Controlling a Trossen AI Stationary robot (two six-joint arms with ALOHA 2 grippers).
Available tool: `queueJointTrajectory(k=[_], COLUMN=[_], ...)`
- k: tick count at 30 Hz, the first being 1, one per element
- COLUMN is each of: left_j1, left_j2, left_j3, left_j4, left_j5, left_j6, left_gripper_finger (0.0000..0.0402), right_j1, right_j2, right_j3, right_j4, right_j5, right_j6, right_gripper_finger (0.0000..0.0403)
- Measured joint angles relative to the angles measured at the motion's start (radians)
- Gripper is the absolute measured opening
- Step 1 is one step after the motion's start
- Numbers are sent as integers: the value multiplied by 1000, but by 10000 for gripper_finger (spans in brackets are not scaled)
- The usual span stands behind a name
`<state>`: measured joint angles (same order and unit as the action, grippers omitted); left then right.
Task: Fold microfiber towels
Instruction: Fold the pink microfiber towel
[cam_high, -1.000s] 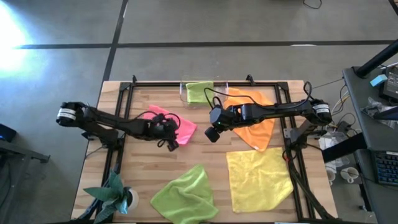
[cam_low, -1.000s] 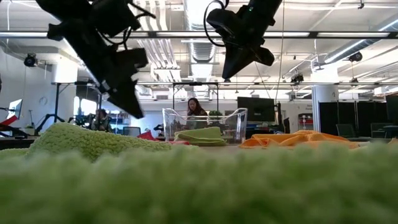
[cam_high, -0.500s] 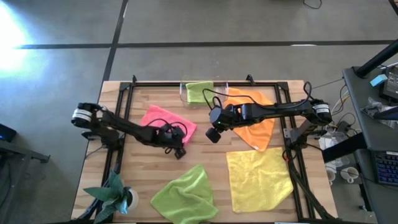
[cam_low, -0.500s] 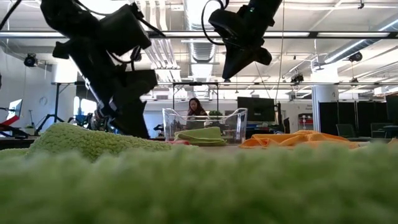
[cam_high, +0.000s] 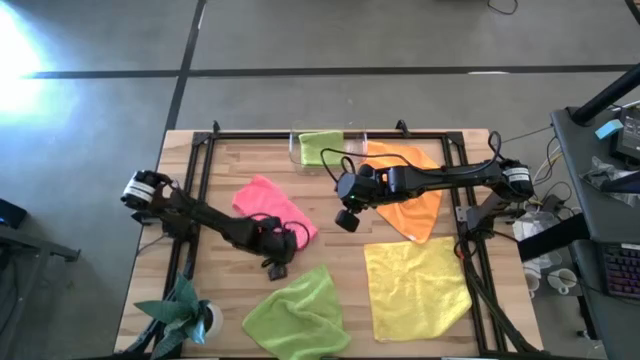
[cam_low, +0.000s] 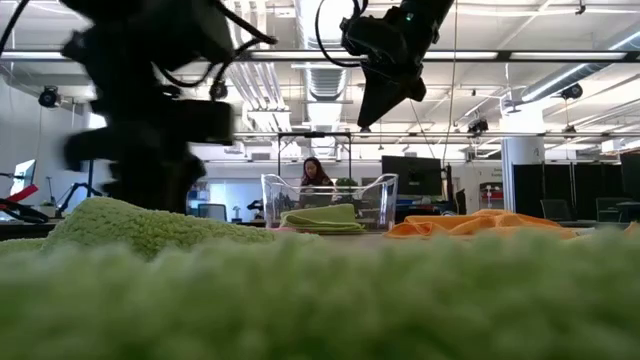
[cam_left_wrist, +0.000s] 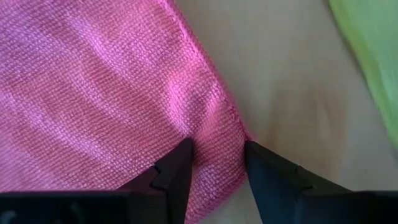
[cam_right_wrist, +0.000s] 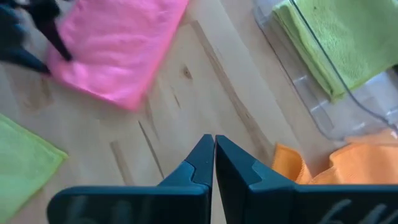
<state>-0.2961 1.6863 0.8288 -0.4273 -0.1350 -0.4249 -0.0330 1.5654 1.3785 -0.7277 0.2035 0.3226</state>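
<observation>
The hot pink towel (cam_high: 272, 207) lies on the table left of centre. My left gripper (cam_high: 277, 250) points down at its near-right edge and is part open; the left wrist view shows pink cloth (cam_left_wrist: 112, 93) between the two fingers (cam_left_wrist: 177, 171). My right gripper (cam_high: 345, 218) hangs shut and empty above bare wood between the pink towel and the orange towel (cam_high: 410, 195). A yellow towel (cam_high: 415, 290) and a lime green towel (cam_high: 295, 315) lie spread near the front. A second lime green towel (cam_high: 320, 148) lies folded in the clear tray. My left gripper has the pink towel between its two fingers at its hemmed edge (cam_left_wrist: 235, 127), close to a corner. The fingers come from above, pointing down. The cloth puckers between them and lies on the table; one layer or several, I cannot tell.
A clear plastic tray (cam_high: 352, 140) stands at the far edge. A potted plant (cam_high: 185, 315) stands at the near left corner. A black frame (cam_high: 200, 170) runs around the table. In the low view the green towel (cam_low: 320, 300) fills the foreground, and a person (cam_low: 315, 178) sits far behind.
My left gripper has gone toward the table's near edge and down, from over the pink towel to its near-right edge. The pink towel, partly covered by the arm before, is still partly covered, and its outline looks much the same.
</observation>
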Motion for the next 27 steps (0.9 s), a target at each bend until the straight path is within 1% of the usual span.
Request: queueJointTrajectory(k=[3,6,9,11,13,16,19,23,27], left_j1=[-44,-70,-87,-98,-116,-152,-188,-226,-281], left_j2=[-2,-5,-6,-27,-41,-49,-54,-28,-14], left_j3=[36,93,161,213,242,253,250,248,235], left_j4=[-162,-321,-465,-502,-560,-569,-566,-549,-547], left_j5=[19,24,22,5,-25,-67,-109,-162,-288], left_j6=[60,56,-7,-61,-122,-213,-298,-359,-468], left_gripper_finger=[134,134,134,134,134,134,134,134,134], right_j1=[0,0,0,0,0,0,0,0,0], right_j2=[0,0,0,0,0,0,0,2,7], right_j3=[0,0,0,0,0,0,0,0,0], right_j4=[0,0,0,0,0,1,8,20,43], right_j5=[0,-1,-2,-14,-49,-84,-109,-110,-117], right_j6=[-39,-63,-113,-149,-173,-192,-219,-255,-291], right_gripper_finger=[9,9,9,9,9,11,24,59,101])
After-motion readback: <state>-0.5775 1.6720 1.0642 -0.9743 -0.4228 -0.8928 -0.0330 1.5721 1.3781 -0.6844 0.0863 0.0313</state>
